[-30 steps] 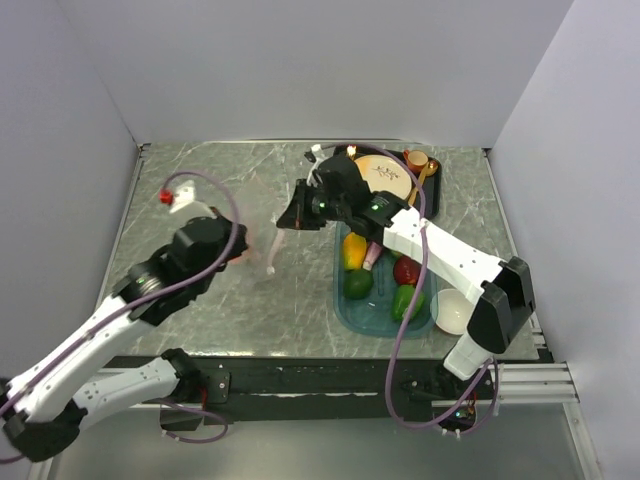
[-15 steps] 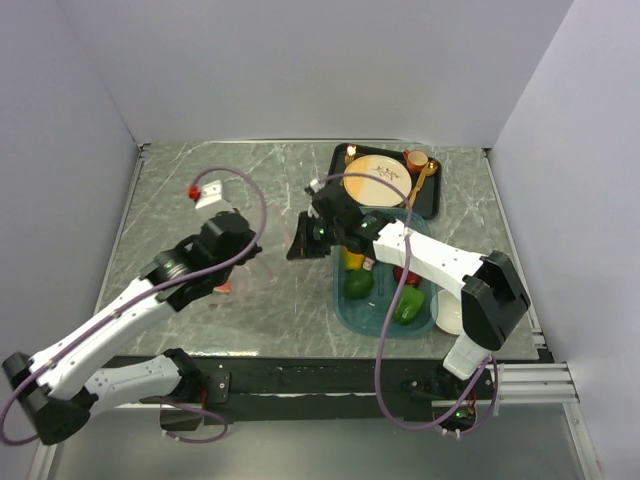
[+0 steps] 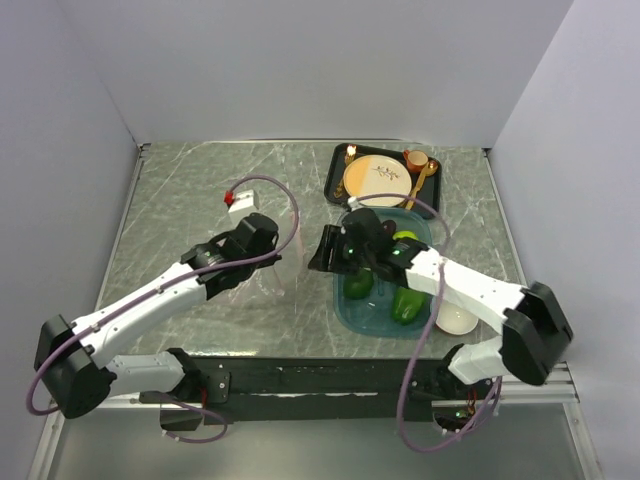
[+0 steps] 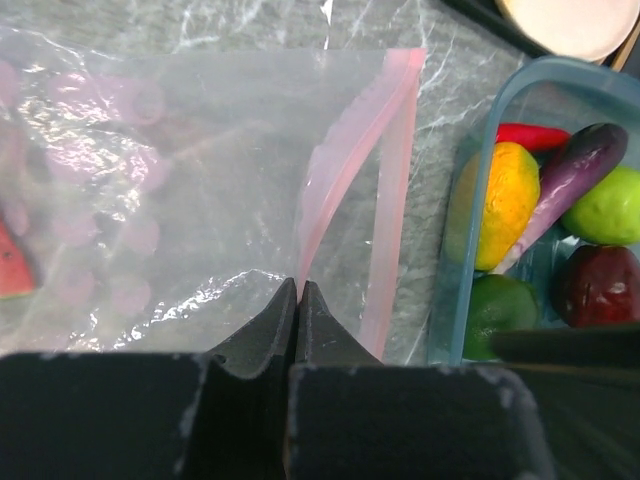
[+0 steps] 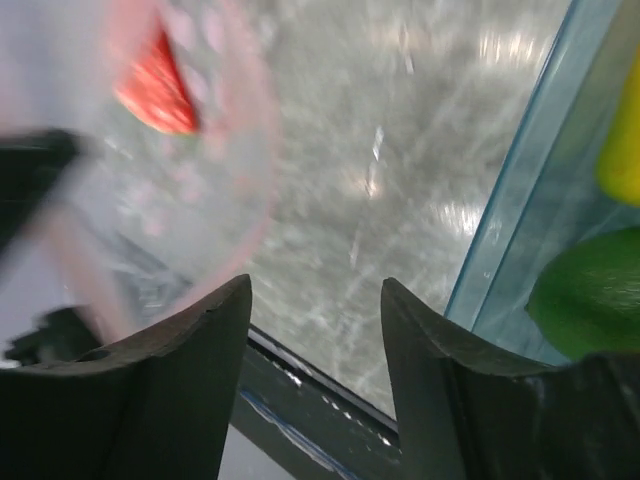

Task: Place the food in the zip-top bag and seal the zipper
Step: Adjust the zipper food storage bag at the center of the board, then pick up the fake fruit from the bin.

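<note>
**Left pincer clamped on the bag, right pincer gaping beside the tray**

Here's the left pincer [image 4: 297,288], tips pressed tight together on the clear bag [image 4: 190,170]. It grips around the middle of the pink zipper [image 4: 396,170], where one lip of the strip peels away and runs down into the grip. The bag's mouth is held up above the grey marbled surface [image 3: 190,190], just left of the teal tray [image 4: 452,240], turned toward it. A red watermelon slice [image 5: 158,85] shows through the film at the bag's left end.

Over to the right pincer [image 5: 315,285]: it hangs above the surface between bag and tray, fingers apart, nothing between them.

In the tray sit an orange piece [image 4: 497,205], a purple eggplant [image 4: 572,172], a lime-green piece [image 4: 612,205], a dark red one [image 4: 600,285], a green one [image 4: 495,305] and a red chilli [image 4: 535,135]. On the far side sits a tan plate [image 3: 378,180].
</note>
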`<state>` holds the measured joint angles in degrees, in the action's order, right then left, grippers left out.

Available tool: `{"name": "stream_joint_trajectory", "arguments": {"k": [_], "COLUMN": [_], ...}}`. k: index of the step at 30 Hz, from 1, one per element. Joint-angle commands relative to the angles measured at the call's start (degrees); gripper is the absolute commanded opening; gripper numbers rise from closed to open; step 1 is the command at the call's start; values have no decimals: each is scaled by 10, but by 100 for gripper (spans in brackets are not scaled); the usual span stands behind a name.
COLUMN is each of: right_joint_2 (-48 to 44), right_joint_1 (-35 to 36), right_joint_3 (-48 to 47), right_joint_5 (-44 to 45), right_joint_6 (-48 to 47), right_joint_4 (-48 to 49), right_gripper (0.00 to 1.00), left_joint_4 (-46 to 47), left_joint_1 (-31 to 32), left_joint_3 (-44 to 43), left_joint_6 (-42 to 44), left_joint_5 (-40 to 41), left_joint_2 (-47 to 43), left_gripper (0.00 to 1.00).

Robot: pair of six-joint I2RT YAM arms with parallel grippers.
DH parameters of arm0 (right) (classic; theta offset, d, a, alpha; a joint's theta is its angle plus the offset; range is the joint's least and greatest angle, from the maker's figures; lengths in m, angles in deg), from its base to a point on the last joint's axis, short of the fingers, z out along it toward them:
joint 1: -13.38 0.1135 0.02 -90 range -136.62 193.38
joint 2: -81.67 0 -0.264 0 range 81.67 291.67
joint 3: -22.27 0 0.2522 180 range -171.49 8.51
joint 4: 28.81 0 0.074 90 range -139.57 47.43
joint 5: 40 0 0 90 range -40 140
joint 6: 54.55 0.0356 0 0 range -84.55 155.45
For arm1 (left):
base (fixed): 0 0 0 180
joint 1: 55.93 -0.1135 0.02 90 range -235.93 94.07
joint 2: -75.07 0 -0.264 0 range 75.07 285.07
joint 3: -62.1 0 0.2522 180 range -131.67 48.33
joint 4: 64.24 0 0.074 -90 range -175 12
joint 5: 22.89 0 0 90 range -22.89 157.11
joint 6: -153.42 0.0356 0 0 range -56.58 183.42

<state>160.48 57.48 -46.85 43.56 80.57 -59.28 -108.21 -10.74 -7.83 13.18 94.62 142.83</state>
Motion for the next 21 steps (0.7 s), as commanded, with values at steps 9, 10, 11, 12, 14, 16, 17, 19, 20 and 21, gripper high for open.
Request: {"name": "stream_joint_trajectory", "arguments": {"k": [9,10,11,12,14,16,17,19,20,21], "right_joint_2": [-103,-104,-110,-116,-131,-140,-144,-141,-134,-128], "right_joint_1": [-56,-65,-67,-68,-72,-82,-85,-90,-93,-96], "right_joint_3": [79,83,95,103,131,147,156,162,167,170], "right_joint_5": [119,128,130,133,126,115,108,110,118,118], "right_joint_6": [20,25,27,28,30,39,42,40,38,35], "right_joint_4": [-75,-81,-86,-84,-62,-50,-42,-39,-36,-34], "right_gripper": [70,70,70,72,77,78,78,78,79,79], "left_joint_4": [62,62,64,67,67,68,68,65,65,66], "left_joint_1": [-2,-2,-2,-2,-2,-2,-2,-2,-2,-2], "left_joint_3": [14,14,16,19,20,18,18,16,17,19], "left_joint_6": [-7,-6,-6,-5,-2,4,7,10,8,7], "left_joint_5": [-51,-52,-54,-57,-61,-66,-66,-63,-62,-62], "left_joint_2": [25,25,23,21,18,18,18,17,16,15], "left_gripper": [1,1,1,1,1,1,1,1,1,1]}}
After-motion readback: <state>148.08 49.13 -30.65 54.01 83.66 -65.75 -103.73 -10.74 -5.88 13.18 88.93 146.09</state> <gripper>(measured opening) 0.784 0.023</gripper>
